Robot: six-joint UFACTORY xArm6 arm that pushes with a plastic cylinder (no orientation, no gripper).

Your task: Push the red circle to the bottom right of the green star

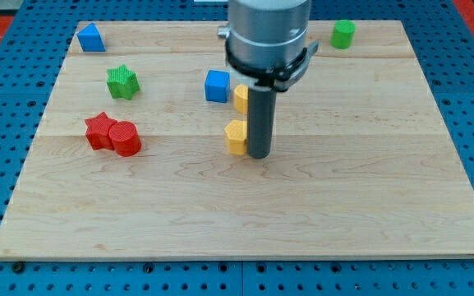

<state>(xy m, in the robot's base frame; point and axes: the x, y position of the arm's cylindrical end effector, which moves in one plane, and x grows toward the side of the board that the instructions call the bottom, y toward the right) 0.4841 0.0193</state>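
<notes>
The red circle lies at the view's left, touching the red star on its left side. The green star sits above them, a short gap away. My tip rests on the board near the middle, far to the right of the red circle, right beside a yellow block on its left.
A second yellow block is partly hidden behind the rod. A blue cube sits left of it. A blue block lies at the top left, a green cylinder at the top right. The wooden board has edges all round.
</notes>
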